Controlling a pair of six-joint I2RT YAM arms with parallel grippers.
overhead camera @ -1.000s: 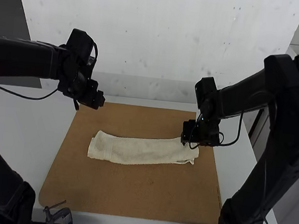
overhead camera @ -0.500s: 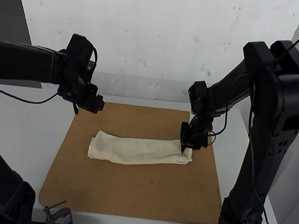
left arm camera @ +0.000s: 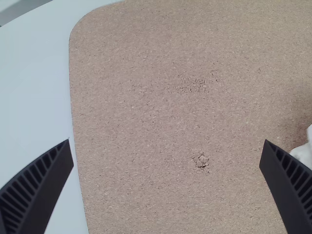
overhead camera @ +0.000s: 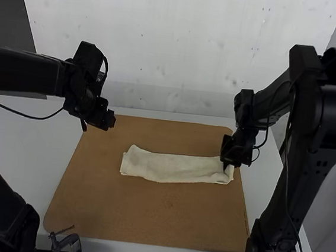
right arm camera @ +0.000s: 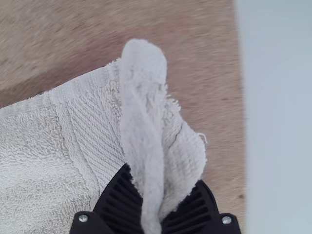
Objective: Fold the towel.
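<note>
On the brown board lies a cream towel (overhead camera: 173, 167), folded into a long narrow strip running from left to right. My right gripper (overhead camera: 229, 161) is at the strip's right end. Seen from the right wrist, the right gripper (right arm camera: 158, 214) is shut on a pinched, raised ridge of the towel (right arm camera: 34, 156) near its hemmed end. My left gripper (overhead camera: 110, 120) stays over the board's far left corner, apart from the towel. In the left wrist view the left gripper (left arm camera: 166, 156) has its fingers wide apart, with bare board between them.
The brown board (overhead camera: 147, 219) lies on a white table (overhead camera: 12, 141). A small dark clamp-like object (overhead camera: 66, 242) sits at the near left edge, beside the board. A pale wall rises behind the table.
The right gripper has shifted left and then back right. The towel has slid right with it, and its left end now lies farther right. The left arm has barely moved.
</note>
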